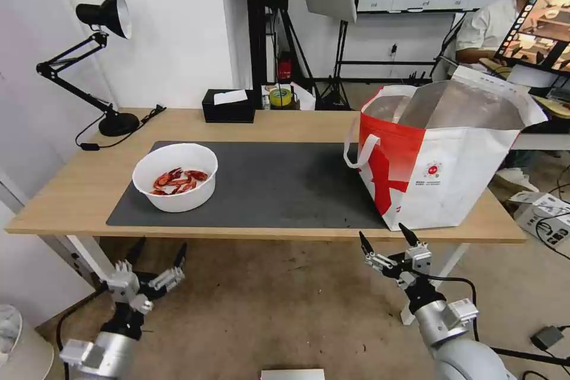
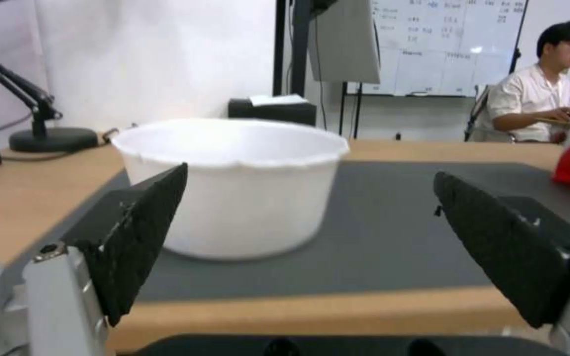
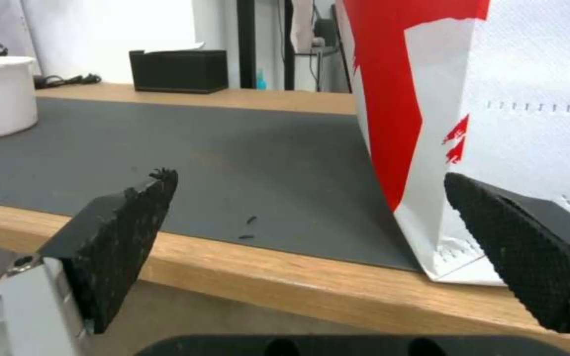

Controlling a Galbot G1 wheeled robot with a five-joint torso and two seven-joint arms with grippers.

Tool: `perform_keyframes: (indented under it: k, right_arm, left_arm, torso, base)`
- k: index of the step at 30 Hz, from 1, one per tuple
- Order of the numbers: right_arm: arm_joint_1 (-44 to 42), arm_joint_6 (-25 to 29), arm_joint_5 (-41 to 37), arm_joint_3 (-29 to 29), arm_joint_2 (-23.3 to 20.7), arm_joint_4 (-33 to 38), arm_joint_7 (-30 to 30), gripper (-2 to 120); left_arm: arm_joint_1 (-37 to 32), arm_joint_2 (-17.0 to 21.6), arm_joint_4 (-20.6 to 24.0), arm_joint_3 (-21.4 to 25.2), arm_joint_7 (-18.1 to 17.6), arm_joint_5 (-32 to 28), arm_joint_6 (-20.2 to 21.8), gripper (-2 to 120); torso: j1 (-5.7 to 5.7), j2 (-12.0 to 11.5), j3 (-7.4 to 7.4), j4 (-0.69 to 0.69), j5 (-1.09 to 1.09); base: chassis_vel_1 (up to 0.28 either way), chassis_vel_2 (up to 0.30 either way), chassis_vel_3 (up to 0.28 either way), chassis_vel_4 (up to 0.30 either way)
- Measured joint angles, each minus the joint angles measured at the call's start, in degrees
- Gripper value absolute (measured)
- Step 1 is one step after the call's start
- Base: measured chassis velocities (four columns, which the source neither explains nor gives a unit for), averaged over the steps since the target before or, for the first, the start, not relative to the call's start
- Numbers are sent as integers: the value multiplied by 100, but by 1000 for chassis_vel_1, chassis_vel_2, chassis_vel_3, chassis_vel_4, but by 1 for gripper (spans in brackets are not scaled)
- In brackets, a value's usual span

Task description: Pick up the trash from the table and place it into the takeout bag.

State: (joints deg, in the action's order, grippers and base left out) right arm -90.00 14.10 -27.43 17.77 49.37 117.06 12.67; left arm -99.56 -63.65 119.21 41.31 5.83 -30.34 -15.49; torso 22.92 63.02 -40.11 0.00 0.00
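Note:
A white round bowl holding red crayfish shells sits on the left part of the dark grey mat on the table. The takeout bag stands open at the table's right end, foil lining showing. My left gripper hangs open in front of the table's front edge, facing the bowl. My right gripper is open too, just in front of the front edge near the bag's corner. Both grippers hold nothing.
A black tissue box sits at the table's far edge, and a tape roll beyond it. A black desk lamp stands at the far left corner. A person sits behind the bag at another desk. Cables and a box lie on the floor at right.

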Motion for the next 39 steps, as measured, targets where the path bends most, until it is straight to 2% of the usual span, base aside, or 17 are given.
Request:
perform_keyframes:
  k: [2,4,8,10,11,12,14,16,22,24,26,27,28,30,31,33,39]
  right_arm:
    - [1,-1,-1,0,-1,0,0,100]
    - [4,-2,-2,-1,-2,2,-1,100]
    - [4,-3,-4,-2,-2,3,-2,100]
    - [4,-4,-5,-3,-3,3,-2,100]
    - [6,-4,-5,-3,-4,5,-4,100]
    - [6,-4,-5,-3,-4,5,-4,100]
    - [6,-4,-6,-5,-4,5,-6,100]
    - [7,-5,-6,-6,-5,7,-6,100]
    - [9,-5,-7,-8,-5,9,-7,100]
    - [10,-5,-7,-8,-4,9,-7,100]
    - [10,-5,-7,-8,-4,9,-7,100]
    - [10,-5,-7,-8,-5,9,-8,100]
    - [10,-5,-7,-8,-5,9,-8,100]
    - [11,-5,-7,-8,-5,10,-9,100]
    - [11,-5,-7,-8,-5,10,-9,100]
    - [11,-5,-7,-8,-5,10,-10,100]
    - [11,-5,-7,-8,-4,10,-10,100]
  left_arm:
    - [38,95,5,28,-41,-70,65,100]
    - [176,448,17,103,-241,-307,290,100]
    - [253,741,51,225,-417,-555,511,100]
    - [303,952,70,371,-554,-755,654,100]
    - [470,1225,38,392,-665,-914,784,100]
    - [470,1225,38,392,-665,-914,784,100]
    - [671,1464,-17,366,-781,-1011,911,100]
    - [1115,1908,-196,194,-1006,-1261,1186,100]
    - [1685,2383,-499,-136,-1060,-1604,1491,100]
    - [2057,2637,-669,-317,-1076,-2014,1919,100]
    - [2120,2674,-696,-346,-1084,-2087,2009,100]
    - [2438,2833,-826,-474,-1120,-2424,2501,100]
    - [2438,2833,-826,-474,-1120,-2424,2501,100]
    - [3039,3038,-1147,-783,-1174,-2967,2975,100]
    - [3039,3038,-1147,-783,-1174,-2967,2975,100]
    - [3507,3130,-1403,-1030,-1266,-3363,3419,100]
    - [4047,3120,-1764,-1419,-1452,-3713,3859,100]
  torso:
    - [0,0,0,0,0]
    - [0,0,0,0,-1]
    - [0,0,0,-1,-2]
    - [0,0,0,1,0]
    - [0,0,0,2,-1]
    - [0,0,0,2,-1]
    - [0,0,0,0,-1]
    - [1,0,0,-1,-1]
    - [0,0,0,-1,-1]
    - [0,0,0,0,0]
    - [0,0,0,-1,0]
    - [0,0,0,0,0]
    - [0,0,0,0,0]
    - [1,0,0,0,-1]
    - [1,0,0,0,-1]
    - [1,0,0,-1,1]
    - [1,0,0,0,0]
  base:
    - [0,0,0,0]
    - [0,0,0,0]
    - [0,0,0,0]
    - [0,0,0,0]
    - [0,0,0,0]
    - [0,0,0,0]
    - [0,0,0,0]
    - [0,0,0,0]
    - [0,0,0,0]
    - [0,0,0,0]
    - [0,0,0,0]
    - [0,0,0,0]
    - [0,0,0,0]
    - [0,0,0,0]
    - [0,0,0,0]
    - [0,0,0,0]
    - [0,0,0,0]
